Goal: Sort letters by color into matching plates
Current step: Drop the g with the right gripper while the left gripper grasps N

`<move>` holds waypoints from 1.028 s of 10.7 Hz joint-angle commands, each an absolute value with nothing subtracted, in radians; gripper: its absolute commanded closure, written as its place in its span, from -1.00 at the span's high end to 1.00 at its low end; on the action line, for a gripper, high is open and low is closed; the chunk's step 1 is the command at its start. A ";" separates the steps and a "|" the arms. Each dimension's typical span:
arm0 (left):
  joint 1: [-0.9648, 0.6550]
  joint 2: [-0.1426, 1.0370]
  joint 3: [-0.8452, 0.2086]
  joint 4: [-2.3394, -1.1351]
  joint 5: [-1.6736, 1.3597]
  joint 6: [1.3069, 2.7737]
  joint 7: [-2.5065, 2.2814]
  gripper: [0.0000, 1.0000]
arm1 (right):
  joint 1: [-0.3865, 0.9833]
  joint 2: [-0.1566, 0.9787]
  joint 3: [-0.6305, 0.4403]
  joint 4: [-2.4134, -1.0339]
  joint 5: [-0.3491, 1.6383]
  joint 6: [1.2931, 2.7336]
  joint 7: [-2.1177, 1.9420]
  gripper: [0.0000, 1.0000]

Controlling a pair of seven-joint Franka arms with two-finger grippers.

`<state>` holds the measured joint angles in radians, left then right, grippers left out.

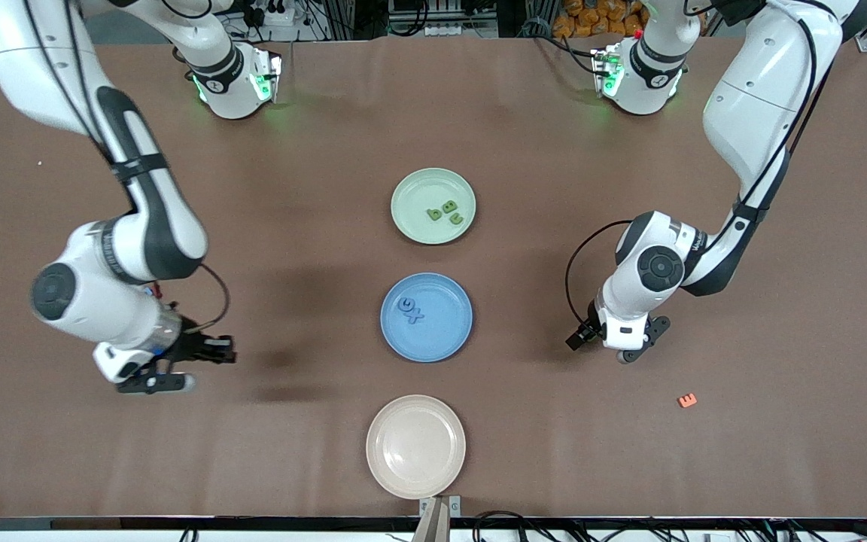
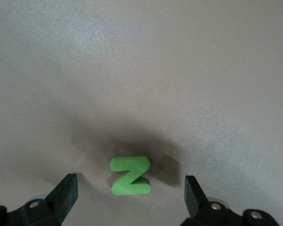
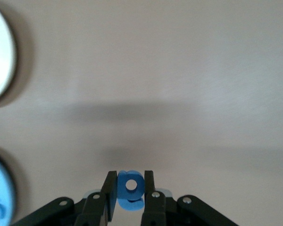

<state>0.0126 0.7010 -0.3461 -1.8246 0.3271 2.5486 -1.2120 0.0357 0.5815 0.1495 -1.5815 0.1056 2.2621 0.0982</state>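
Three plates (image 1: pixel 433 233), four green letters (image 2: pixel 130 176), three blue letters (image 3: pixel 130 190), one orange letter (image 1: pixel 687 400).

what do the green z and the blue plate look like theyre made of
Green Z: likely foam, matte; thick flat-cut sides, no shine.
Blue plate: probably plastic or melamine, smooth satin finish; even colour, soft sheen on its rim. Neither is certain from looks alone.

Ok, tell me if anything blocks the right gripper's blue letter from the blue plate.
Nothing visible does. The right gripper holds the blue letter, and only bare table lies between it and the blue plate.
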 commanded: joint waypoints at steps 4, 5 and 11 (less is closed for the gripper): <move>-0.003 0.707 -0.324 -1.825 0.334 2.566 -1.235 1.00 | 0.377 0.630 0.081 -1.548 0.138 2.310 0.527 -0.70; -0.003 0.707 -0.325 -1.827 0.336 2.566 -1.235 1.00 | 0.420 0.659 0.065 -1.534 0.138 2.350 0.554 -0.70; -0.011 0.707 -0.324 -1.827 0.336 2.566 -1.235 1.00 | 0.589 0.822 0.005 -1.391 0.175 2.440 0.629 -0.69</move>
<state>0.0044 0.7084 -0.3323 -1.8240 0.3272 2.5519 -1.2127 0.5530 0.7661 0.0210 -1.4635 0.1520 2.4200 0.6054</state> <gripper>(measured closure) 0.000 0.727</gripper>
